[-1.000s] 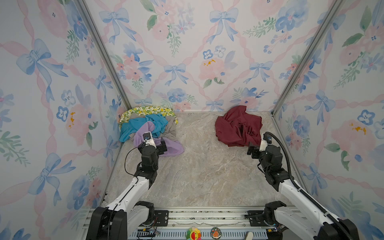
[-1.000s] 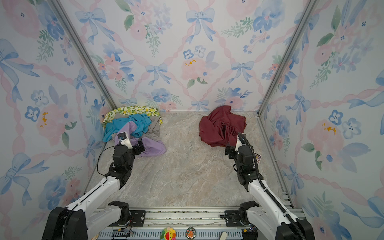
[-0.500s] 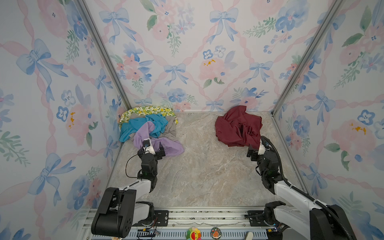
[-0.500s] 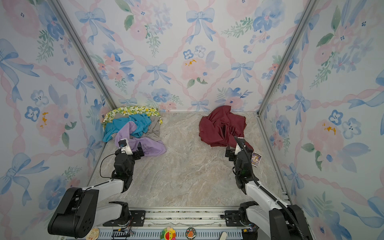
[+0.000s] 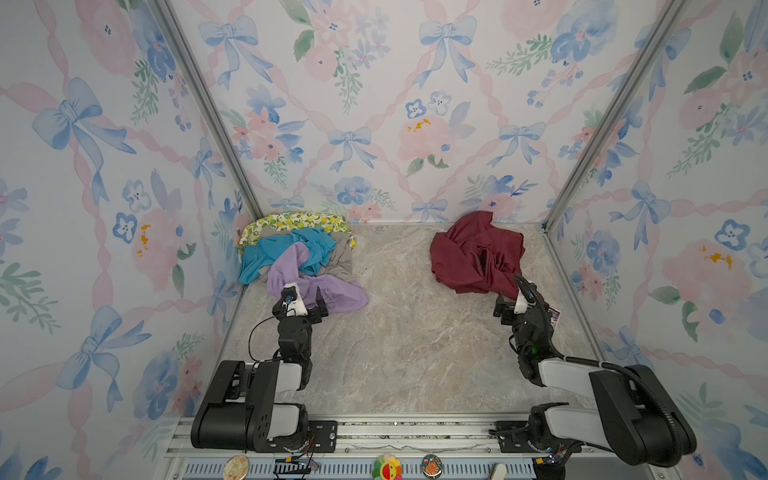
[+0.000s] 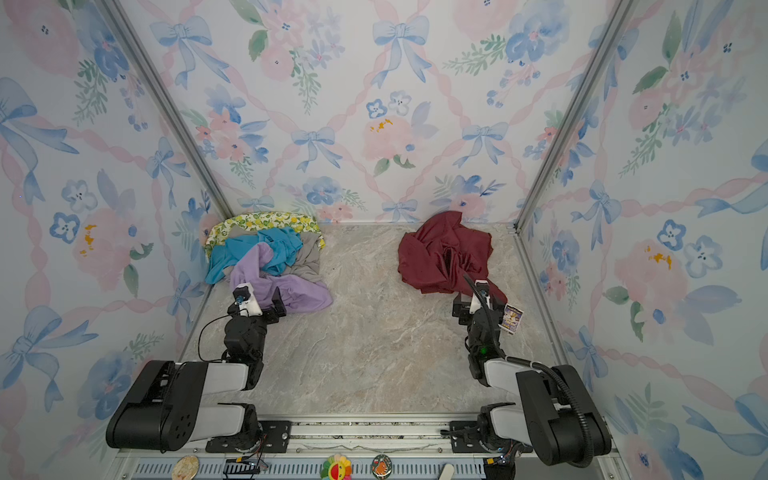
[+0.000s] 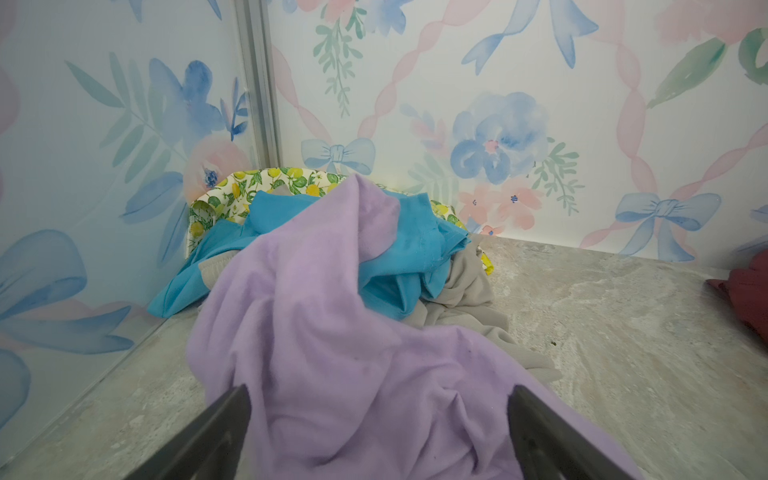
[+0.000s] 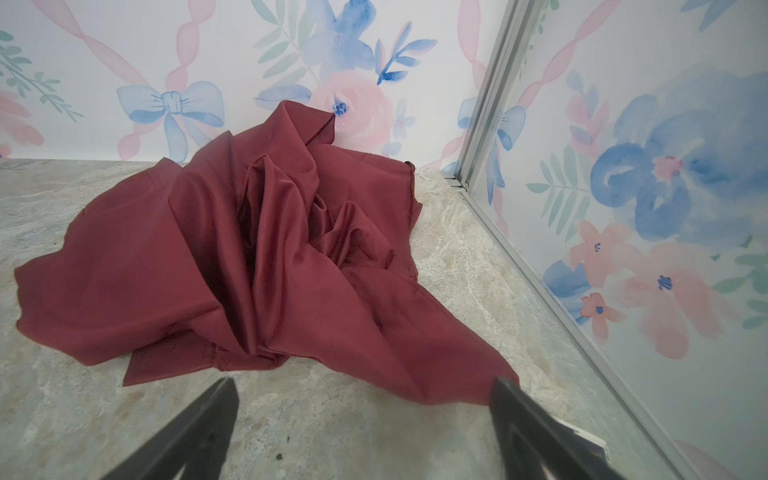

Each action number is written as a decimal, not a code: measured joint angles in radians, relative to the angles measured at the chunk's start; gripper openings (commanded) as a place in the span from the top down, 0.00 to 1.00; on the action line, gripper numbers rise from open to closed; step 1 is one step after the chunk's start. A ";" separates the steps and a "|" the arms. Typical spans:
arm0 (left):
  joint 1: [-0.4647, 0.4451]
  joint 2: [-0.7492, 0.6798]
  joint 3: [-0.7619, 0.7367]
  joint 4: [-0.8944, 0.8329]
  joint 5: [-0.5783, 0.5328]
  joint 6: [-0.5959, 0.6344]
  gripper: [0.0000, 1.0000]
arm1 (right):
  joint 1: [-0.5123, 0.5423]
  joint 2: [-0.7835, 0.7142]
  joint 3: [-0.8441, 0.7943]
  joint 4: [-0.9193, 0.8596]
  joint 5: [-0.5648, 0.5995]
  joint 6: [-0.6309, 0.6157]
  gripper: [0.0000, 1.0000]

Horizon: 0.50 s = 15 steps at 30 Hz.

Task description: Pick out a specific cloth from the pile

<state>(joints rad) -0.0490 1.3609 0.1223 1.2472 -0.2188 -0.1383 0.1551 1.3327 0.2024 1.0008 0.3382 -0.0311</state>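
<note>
The cloth (image 5: 476, 253) (image 6: 444, 253) (image 8: 270, 249) is a crumpled maroon garment lying alone on the floor at the back right; its edge also shows in the left wrist view (image 7: 748, 291). The pile (image 5: 299, 257) (image 6: 266, 262) sits in the back left corner, with a lavender cloth (image 7: 332, 353) on top of teal (image 7: 395, 249), grey and lemon-print pieces. My left gripper (image 5: 303, 297) (image 6: 259, 301) (image 7: 378, 395) is open, low over the lavender cloth's near end. My right gripper (image 5: 509, 301) (image 6: 473, 299) (image 8: 361, 386) is open just before the maroon cloth's near corner, holding nothing.
Floral walls close in the marble floor (image 5: 407, 345) on three sides, with metal corner posts (image 5: 582, 158). A small printed card (image 5: 552, 318) (image 6: 510, 318) lies by the right wall beside my right gripper. The arm bases sit on the front rail (image 5: 395, 428).
Both arms have folded down toward their bases, and both grippers have drawn back a little toward the front. Both stayed open; the cloths have not moved.
</note>
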 measured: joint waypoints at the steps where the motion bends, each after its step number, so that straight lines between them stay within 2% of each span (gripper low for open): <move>1: 0.000 0.017 -0.001 0.015 0.000 0.000 0.02 | -0.002 0.039 0.000 0.034 -0.001 0.000 0.03; 4: -0.013 0.107 0.001 0.076 -0.008 0.006 0.02 | -0.001 0.203 -0.001 0.169 -0.005 -0.008 0.03; 6: -0.051 0.179 0.022 0.086 -0.029 0.031 0.02 | 0.012 0.261 -0.001 0.176 -0.009 -0.026 0.03; 11: -0.079 0.200 0.052 0.092 -0.047 0.052 0.02 | -0.005 0.257 0.052 0.139 -0.048 -0.035 0.03; 15: -0.077 0.199 0.054 0.095 -0.054 0.053 0.02 | -0.102 0.240 0.180 -0.008 -0.186 -0.002 0.03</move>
<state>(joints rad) -0.1257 1.5600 0.1761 1.3418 -0.2729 -0.0849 0.0528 1.5723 0.3824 0.9928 0.1524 -0.0326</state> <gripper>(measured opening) 0.979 0.970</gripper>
